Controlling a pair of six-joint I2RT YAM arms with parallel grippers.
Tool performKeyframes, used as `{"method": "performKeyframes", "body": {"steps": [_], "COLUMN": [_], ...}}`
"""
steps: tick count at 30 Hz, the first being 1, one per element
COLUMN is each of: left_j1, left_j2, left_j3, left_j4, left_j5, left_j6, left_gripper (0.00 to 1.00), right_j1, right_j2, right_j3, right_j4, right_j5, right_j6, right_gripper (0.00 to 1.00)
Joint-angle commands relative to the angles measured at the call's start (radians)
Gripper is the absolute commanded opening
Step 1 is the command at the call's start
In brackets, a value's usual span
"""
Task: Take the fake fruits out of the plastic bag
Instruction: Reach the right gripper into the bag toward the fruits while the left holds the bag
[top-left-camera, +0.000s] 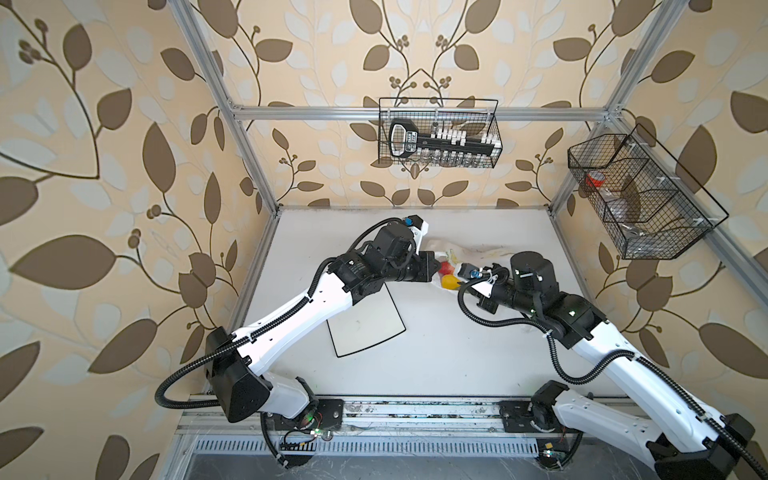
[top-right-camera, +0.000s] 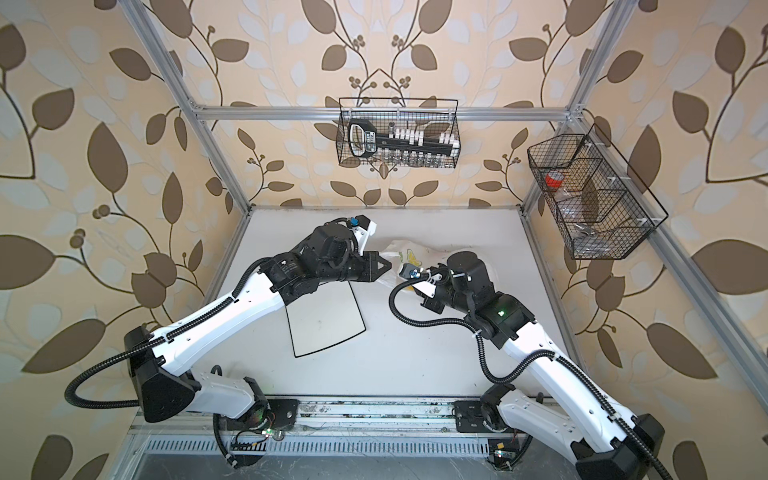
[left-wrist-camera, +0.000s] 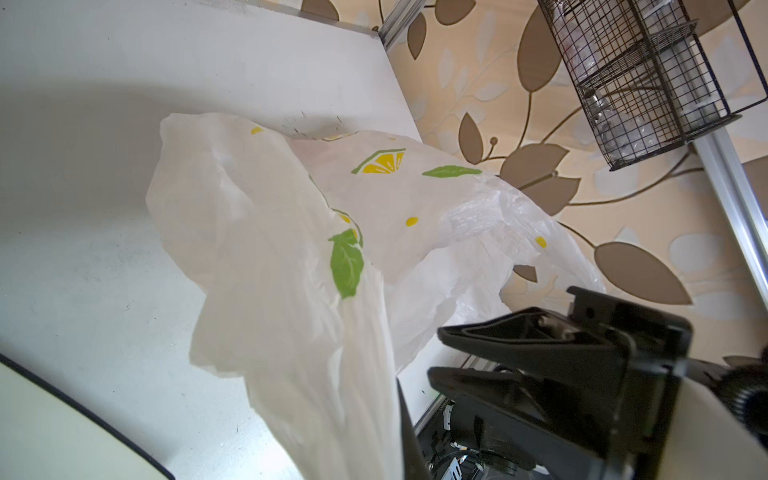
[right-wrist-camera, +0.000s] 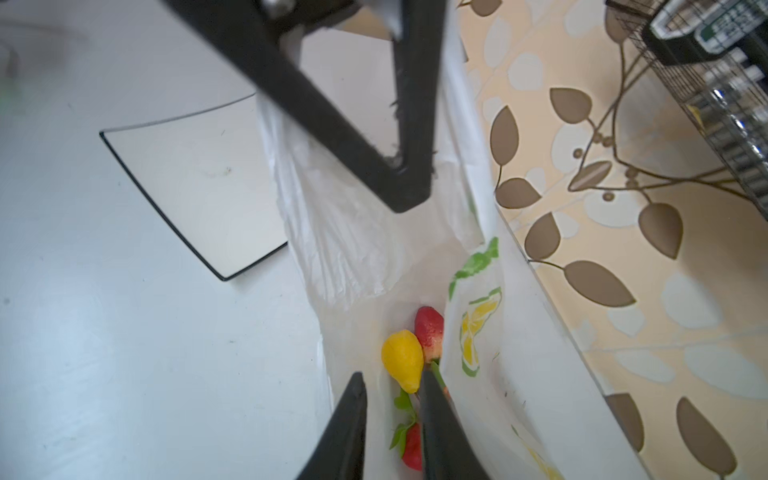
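- White crinkly lemon-printed plastic bag (right-wrist-camera: 345, 241): my left tool (right-wrist-camera: 409, 183) is clenched on its lifted edge.
- My right tool (right-wrist-camera: 392, 376), jaws parted, straddles the narrow end of the yellow plastic pear (right-wrist-camera: 403, 357) inside.

Ahead of the right claw (right-wrist-camera: 392, 378) the plastic bag (right-wrist-camera: 345, 249) gapes open; pear (right-wrist-camera: 402, 357) and strawberry (right-wrist-camera: 430, 330) block its floor, film walls hem either side, left gripper (right-wrist-camera: 409, 187) just beyond.

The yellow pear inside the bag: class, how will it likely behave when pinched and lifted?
The yellow pear looks glossy and tapered, so it may slip from a pinch. Its rounded body would probably roll if released.
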Motion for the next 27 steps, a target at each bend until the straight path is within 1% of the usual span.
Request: {"method": "performKeyframes", "body": {"steps": [1, 5, 8, 13, 17, 20, 24, 25, 27], "left_j1": [0.007, 0.007, 0.007, 0.007, 0.007, 0.007, 0.007, 0.007, 0.007], "left_j2": [-0.074, -0.119, -0.158, -0.209, -0.255, -0.277, -0.292, -0.294, -0.302], "left_j3": [-0.016, -0.043, -0.066, -0.090, -0.112, -0.120, -0.131, -0.133, -0.138], "left_j4": [-0.010, -0.028, -0.043, -0.110, -0.123, -0.124, -0.126, -0.127, -0.126], "left_j5": [0.019, 0.027, 0.040, 0.055, 0.071, 0.070, 0.023, 0.019, 0.021], "left_j6": [0.036, 0.047, 0.071, 0.144, 0.173, 0.178, 0.161, 0.157, 0.140], "left_gripper": [0.00, 0.00, 0.00, 0.00, 0.00, 0.00, 0.00, 0.00, 0.00], "right_j1": [0.019, 0.044, 0.052, 0.052, 0.051, 0.056, 0.077, 0.082, 0.082], "right_j2": [0.040, 0.075, 0.086, 0.098, 0.133, 0.161, 0.186, 0.192, 0.218], "right_j3": [-0.027, -0.057, -0.075, -0.098, -0.134, -0.158, -0.206, -0.217, -0.225], "right_j4": [0.033, 0.067, 0.100, 0.120, 0.120, 0.124, 0.161, 0.171, 0.195], "right_j5": [0.002, 0.064, 0.100, 0.127, 0.188, 0.226, 0.284, 0.300, 0.362], "right_j6": [-0.198, -0.239, -0.251, -0.264, -0.312, -0.334, -0.334, -0.332, -0.289], "right_gripper": [0.15, 0.07, 0.04, 0.05, 0.06, 0.05, 0.06, 0.07, 0.10]}}
